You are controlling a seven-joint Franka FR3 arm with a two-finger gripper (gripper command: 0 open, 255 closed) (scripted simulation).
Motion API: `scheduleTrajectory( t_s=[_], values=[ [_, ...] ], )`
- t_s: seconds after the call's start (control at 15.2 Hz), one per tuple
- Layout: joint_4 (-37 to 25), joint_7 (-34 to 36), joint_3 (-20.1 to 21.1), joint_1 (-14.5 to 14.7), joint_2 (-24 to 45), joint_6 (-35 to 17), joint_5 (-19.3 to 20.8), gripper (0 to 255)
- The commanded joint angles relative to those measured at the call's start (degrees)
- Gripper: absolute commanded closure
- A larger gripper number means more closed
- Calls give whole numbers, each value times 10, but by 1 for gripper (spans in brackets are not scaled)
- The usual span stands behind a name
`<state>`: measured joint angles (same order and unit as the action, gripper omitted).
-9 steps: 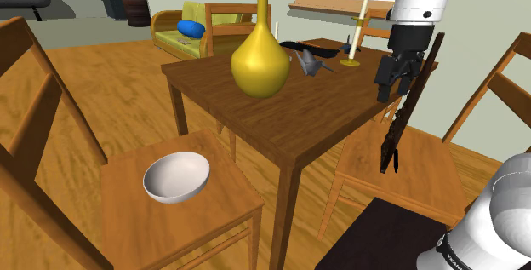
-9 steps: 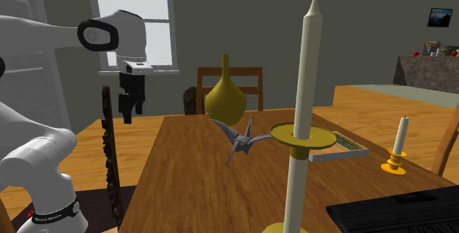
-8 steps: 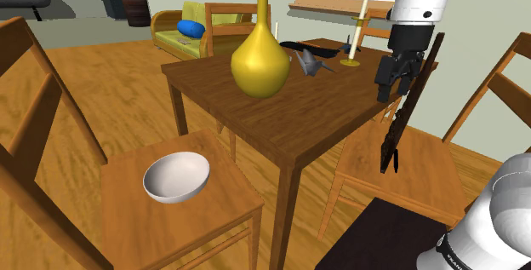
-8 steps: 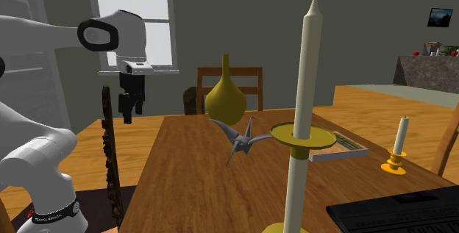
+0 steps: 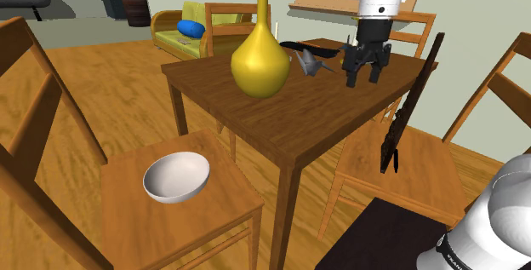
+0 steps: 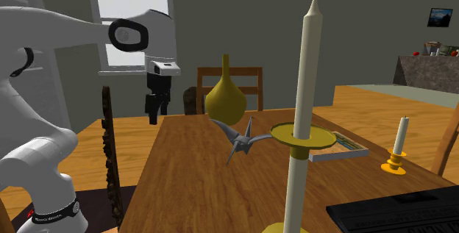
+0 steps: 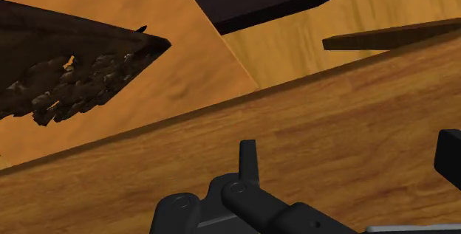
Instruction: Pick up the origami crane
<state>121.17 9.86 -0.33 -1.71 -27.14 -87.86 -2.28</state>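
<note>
The black gripper (image 5: pixel 362 79) hangs fingers-down above the wooden table (image 5: pixel 281 128), near its edge on the shoulder view's right. Its fingers (image 7: pixel 249 159) are spread apart with nothing between them. The grey origami crane (image 5: pixel 311 65) stands on the tabletop just to the shoulder view's left of the gripper, apart from it. Its long axis runs left to right there, one thin tip pointing toward the gripper; whether that tip is head or tail I cannot tell. A yellow vase (image 5: pixel 259 62) stands farther left.
</note>
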Motion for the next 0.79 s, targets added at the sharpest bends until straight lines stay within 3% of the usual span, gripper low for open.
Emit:
scheduleTrajectory(
  t_s=[0.0, 0.73],
  values=[
    [-45, 9, -3, -5, 47, -1, 0, 0],
    [-322, 43, -30, -33, 304, 29, -6, 0]
  ],
)
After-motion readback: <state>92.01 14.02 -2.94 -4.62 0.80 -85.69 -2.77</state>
